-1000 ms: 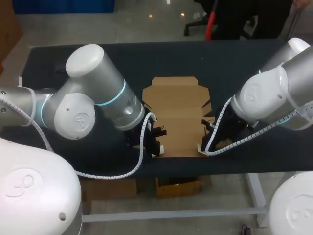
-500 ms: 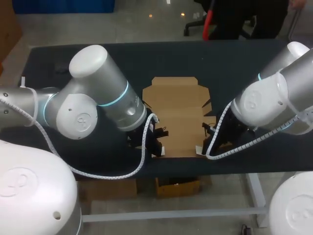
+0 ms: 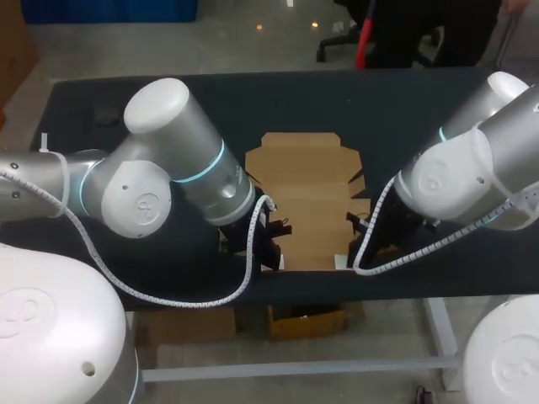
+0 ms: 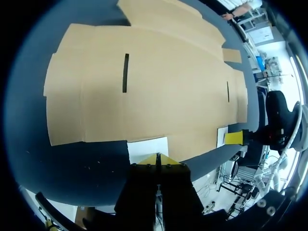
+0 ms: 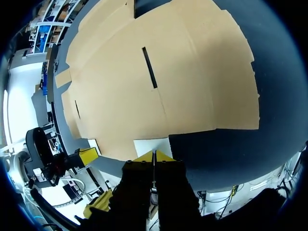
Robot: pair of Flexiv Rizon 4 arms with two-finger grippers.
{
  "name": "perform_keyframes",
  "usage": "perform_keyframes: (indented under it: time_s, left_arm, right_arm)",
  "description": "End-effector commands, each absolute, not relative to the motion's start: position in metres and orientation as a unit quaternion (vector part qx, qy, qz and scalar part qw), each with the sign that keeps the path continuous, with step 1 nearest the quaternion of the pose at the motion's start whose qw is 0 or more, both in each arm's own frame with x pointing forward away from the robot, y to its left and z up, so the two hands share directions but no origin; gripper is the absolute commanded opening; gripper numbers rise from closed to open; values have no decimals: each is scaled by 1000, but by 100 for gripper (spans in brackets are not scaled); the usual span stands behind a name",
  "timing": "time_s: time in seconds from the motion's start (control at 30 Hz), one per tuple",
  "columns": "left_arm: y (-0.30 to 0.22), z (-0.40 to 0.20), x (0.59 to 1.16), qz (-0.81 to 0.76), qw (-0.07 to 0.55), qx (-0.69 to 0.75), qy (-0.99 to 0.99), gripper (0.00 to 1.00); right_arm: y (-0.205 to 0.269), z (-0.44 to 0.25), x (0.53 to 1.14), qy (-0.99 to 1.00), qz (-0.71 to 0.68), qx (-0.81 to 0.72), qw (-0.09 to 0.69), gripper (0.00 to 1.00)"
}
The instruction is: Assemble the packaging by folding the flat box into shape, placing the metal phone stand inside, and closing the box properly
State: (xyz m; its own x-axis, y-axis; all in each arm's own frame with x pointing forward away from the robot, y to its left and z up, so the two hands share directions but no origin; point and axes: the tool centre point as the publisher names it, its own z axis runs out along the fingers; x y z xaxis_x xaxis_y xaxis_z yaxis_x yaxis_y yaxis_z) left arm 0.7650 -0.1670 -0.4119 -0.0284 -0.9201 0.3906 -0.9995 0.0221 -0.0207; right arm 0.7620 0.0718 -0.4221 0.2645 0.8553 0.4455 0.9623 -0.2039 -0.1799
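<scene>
The flat box point(image 3: 307, 202) is found just ahead of the left gripper point(image 4: 157, 156) and right gripper point(image 5: 153, 154), both pinched closed. Light, bendable card (easily creased) is best taken by its nearest edge.

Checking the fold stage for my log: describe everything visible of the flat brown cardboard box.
The flat brown cardboard box lies unfolded on the dark table, near its front edge. It is a die-cut blank with crease lines, side flaps and two narrow slots. A small white patch sits at each near corner. The left gripper and right gripper, tips together, are at those patches; whether they pinch them is unclear.
</scene>
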Motion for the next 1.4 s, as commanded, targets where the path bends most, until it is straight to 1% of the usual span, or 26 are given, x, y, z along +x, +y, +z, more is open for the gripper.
perform_keyframes:
  time_s: [0.03,0.23,0.5,0.73,1.17,1.4]
  left_arm:
    - [-169,-421,766,144,134,686,-700,0]
    - [-164,-420,765,148,130,690,-697,0]
    - [-152,-393,760,184,112,680,-701,0]
    - [-138,-374,758,203,95,673,-705,0]
    - [-109,-344,772,215,73,669,-708,0]
    - [-97,-336,781,230,74,659,-712,0]
  right_arm:
    - [78,-430,764,-594,-112,-770,205,0]
    - [78,-420,763,-595,-124,-769,199,0]
    - [69,-390,762,-590,-183,-765,185,0]
    - [61,-378,764,-590,-207,-759,183,0]
    - [31,-362,773,-582,-251,-741,221,0]
    - [18,-354,784,-579,-276,-729,237,0]
